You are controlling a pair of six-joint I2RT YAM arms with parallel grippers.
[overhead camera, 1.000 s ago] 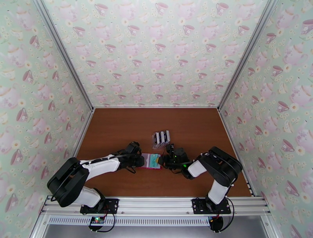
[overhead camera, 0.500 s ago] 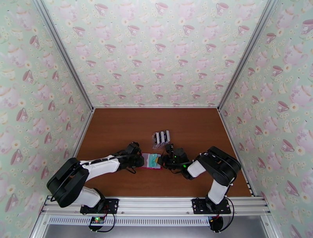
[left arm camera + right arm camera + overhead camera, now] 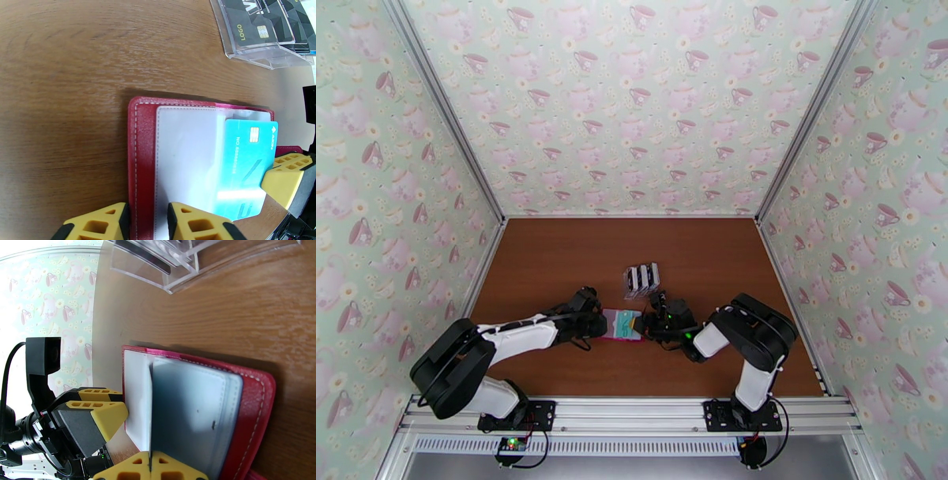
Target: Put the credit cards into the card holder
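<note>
I am pinching the teal card [image 3: 247, 158] tight with my right gripper [image 3: 150, 467]. The card is held over the red card holder [image 3: 142, 158] just ahead. My left gripper [image 3: 148, 211] is straddling the holder's near edge, and I cannot tell if it is gripping.

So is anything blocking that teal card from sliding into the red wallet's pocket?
Nothing visible blocks it. The teal credit card is still outside the pale pocket of the red wallet; the left gripper sits at the wallet's edge, beside the card's leading corner.

Teal card [image 3: 247, 165] held over open red wallet [image 3: 142, 158].
</note>
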